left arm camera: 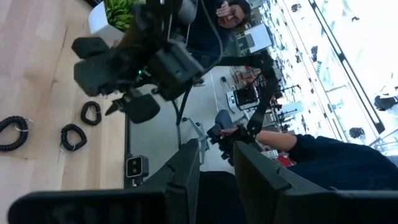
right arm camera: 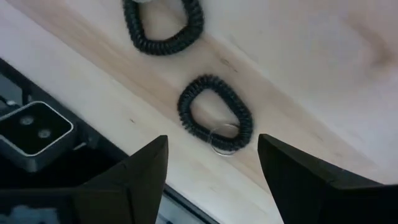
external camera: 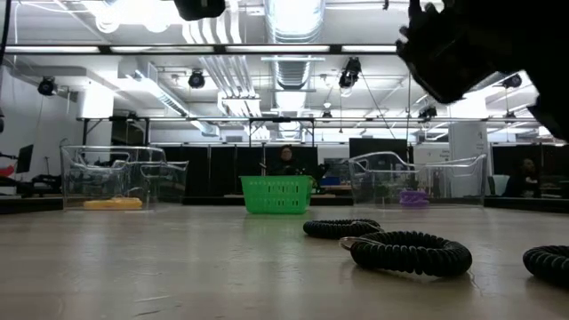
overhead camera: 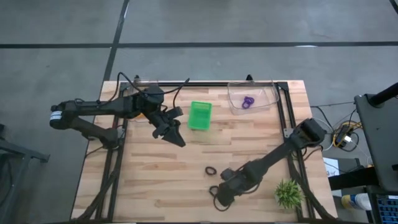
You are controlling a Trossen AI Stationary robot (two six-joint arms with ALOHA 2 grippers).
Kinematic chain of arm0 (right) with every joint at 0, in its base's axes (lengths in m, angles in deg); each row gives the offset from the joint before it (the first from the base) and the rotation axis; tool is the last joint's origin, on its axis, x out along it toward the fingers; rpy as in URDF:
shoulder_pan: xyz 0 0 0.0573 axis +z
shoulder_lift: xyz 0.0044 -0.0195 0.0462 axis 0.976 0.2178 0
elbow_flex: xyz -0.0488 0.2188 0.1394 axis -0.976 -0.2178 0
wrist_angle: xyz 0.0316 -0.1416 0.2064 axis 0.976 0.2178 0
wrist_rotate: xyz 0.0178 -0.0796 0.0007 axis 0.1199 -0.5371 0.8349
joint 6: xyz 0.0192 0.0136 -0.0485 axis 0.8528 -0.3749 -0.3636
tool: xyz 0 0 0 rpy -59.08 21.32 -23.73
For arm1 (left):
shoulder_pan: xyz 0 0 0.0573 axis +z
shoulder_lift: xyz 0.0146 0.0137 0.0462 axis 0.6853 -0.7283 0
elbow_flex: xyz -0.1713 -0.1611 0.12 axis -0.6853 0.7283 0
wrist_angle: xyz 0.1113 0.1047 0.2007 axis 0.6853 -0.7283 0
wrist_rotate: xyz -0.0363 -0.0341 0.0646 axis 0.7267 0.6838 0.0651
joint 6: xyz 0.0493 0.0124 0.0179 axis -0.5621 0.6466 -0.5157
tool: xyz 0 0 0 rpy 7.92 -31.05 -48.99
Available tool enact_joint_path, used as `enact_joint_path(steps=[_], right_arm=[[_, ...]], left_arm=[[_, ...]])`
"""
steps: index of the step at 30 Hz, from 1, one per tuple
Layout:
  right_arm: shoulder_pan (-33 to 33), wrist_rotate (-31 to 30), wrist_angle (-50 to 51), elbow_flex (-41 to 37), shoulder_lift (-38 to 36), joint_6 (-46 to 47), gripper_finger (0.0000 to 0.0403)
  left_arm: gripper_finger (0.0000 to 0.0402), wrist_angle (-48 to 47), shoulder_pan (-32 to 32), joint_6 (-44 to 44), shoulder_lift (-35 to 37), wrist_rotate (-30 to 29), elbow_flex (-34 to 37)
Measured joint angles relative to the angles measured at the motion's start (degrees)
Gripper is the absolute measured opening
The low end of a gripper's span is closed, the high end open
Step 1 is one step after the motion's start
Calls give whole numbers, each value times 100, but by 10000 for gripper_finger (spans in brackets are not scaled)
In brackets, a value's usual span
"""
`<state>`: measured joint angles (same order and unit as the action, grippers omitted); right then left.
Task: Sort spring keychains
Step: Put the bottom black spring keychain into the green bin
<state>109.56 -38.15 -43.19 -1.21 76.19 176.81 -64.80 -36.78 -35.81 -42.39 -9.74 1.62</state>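
Observation:
Three black spring keychains lie flat on the wooden table near its near edge: one [overhead camera: 210,170], one [overhead camera: 214,190] by my right gripper, and in the low view one [external camera: 342,228], one [external camera: 411,252] and one [external camera: 547,264]. My right gripper [right arm camera: 211,146] hovers open above a black keychain [right arm camera: 214,115] that has a metal ring [right arm camera: 222,137]; another black keychain [right arm camera: 163,28] lies beyond it. A purple keychain [overhead camera: 248,102] lies in a clear bin [overhead camera: 252,98]. Yellow keychains [external camera: 111,204] lie in another clear bin. My left gripper [overhead camera: 171,127] hangs open and holds nothing, left of the green basket [overhead camera: 199,115].
A spiky green plant [overhead camera: 288,194] stands at the table's near right corner, close to my right arm. A black frame rail [overhead camera: 286,112] runs along the table's sides. A small camera block [right arm camera: 34,134] sits at the near edge. A person [left arm camera: 311,149] sits beyond the table.

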Motion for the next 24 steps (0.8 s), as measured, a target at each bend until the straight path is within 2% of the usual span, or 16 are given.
enact_joint_path(steps=[6, 17, 24], right_arm=[[-3, 47, 76, 424, 568, -96, 228], [43, 174, 1364, 1560, 1423, -431, 196], [52, 23, 1507, 1690, 1569, -495, 154]], left_arm=[[92, 1, 0, -1, 2, 7, 2], [92, 5, 0, -7, 2, 140, 2], [92, 7, 0, -101, 2, 140, 2]])
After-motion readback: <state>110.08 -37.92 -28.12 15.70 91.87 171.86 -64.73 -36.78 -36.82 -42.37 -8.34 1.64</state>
